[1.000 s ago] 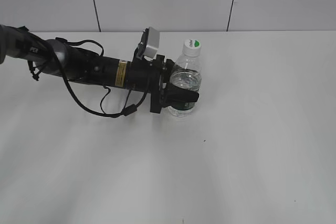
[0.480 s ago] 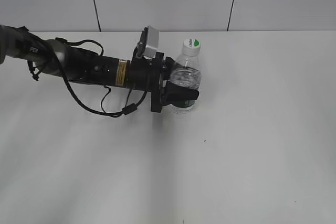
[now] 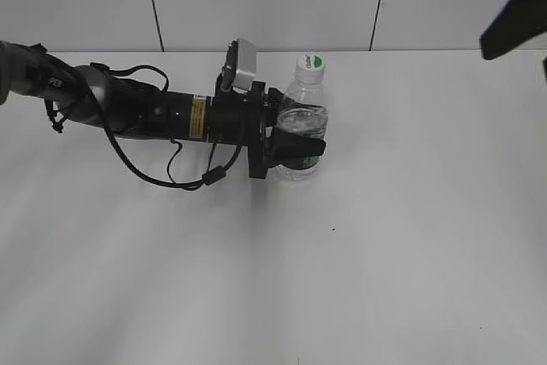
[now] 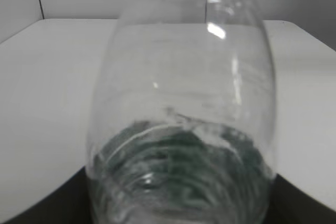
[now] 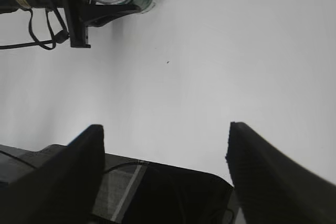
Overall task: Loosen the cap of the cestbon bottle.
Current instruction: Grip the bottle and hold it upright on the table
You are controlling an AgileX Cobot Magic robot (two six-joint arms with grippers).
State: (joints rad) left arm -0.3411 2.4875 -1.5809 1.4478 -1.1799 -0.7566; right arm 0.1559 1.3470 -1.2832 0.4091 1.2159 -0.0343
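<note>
While gripped by left claw (image 3: 295,150), clear green-labelled cestbon bottle (image 3: 302,126), white cap (image 3: 311,66).

Clear cestbon bottle (image 3: 302,130) upright, white cap (image 3: 311,66) on.

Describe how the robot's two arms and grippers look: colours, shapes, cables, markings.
The left arm is a black tube with a yellow label band, white lettering near its base and loose black cables looping beneath. A grey boxy camera sits above the black left gripper. The right gripper shows two broad, flat black fingers set wide apart.
</note>
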